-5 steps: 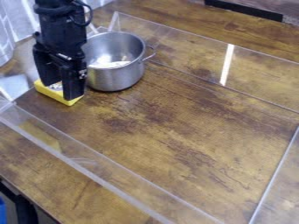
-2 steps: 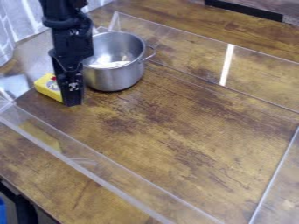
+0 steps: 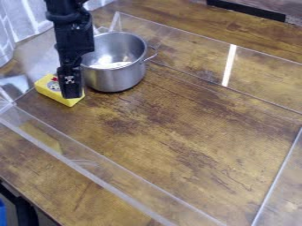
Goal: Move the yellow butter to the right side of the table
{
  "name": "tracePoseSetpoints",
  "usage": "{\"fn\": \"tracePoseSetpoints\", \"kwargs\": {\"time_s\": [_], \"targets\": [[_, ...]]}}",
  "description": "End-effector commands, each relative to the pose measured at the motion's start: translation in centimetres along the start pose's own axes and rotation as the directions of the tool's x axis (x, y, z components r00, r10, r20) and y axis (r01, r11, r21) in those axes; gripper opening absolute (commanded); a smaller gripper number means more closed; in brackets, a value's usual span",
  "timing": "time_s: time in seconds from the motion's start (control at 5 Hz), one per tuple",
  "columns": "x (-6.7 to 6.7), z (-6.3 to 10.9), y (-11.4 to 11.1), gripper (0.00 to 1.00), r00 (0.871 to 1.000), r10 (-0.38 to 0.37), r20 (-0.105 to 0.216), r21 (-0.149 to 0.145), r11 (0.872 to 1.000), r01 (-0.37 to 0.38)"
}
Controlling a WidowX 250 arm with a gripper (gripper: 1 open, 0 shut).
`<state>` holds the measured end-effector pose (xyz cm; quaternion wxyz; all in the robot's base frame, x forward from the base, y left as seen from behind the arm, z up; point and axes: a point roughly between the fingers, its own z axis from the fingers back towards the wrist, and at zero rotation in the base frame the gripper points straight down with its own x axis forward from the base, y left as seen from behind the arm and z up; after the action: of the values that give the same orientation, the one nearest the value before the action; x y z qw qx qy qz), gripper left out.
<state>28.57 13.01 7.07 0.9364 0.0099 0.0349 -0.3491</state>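
Note:
The yellow butter lies flat on the table near its left edge, just left of a steel pot. My gripper points straight down over the butter's right end, its black fingers low and close to the block. It is seen nearly edge-on and stands open, with nothing gripped. The fingers hide part of the butter's label.
A steel pot with side handles stands right beside the gripper, touching distance from the butter. A clear plastic rim runs along the table's front and right edges. Brown wood stretches to the right.
The gripper has rolled about its vertical line, so it now shows edge-on instead of broadside. It has also risen a little from the butter, which has not moved.

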Motion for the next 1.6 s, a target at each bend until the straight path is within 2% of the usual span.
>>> {"fn": "tracePoseSetpoints", "kwargs": {"time_s": [0.0, 0.2, 0.4, 0.6, 0.8, 1.0, 1.4], "targets": [[-0.5, 1.2, 1.9, 1.00, 0.999, -0.043, 0.023, 0.051, 0.998, 0.042], [-1.3, 0.8, 3.0, 1.00, 0.994, -0.109, 0.022, 0.058, 0.993, 0.107], [-2.3, 0.3, 4.0, 1.00, 0.981, -0.191, 0.021, 0.060, 0.980, 0.190], [-2.6, 0.1, 3.9, 1.00, 0.959, -0.284, 0.019, 0.059, 0.958, 0.282], [-2.7, -0.3, 3.7, 1.00, 0.952, -0.304, 0.023, 0.056, 0.951, 0.303], [-2.5, -0.3, 4.0, 1.00, 0.927, -0.374, 0.027, 0.057, 0.927, 0.372], [-2.4, 0.2, 4.7, 1.00, 0.867, -0.497, 0.039, 0.056, 0.867, 0.495]]}}
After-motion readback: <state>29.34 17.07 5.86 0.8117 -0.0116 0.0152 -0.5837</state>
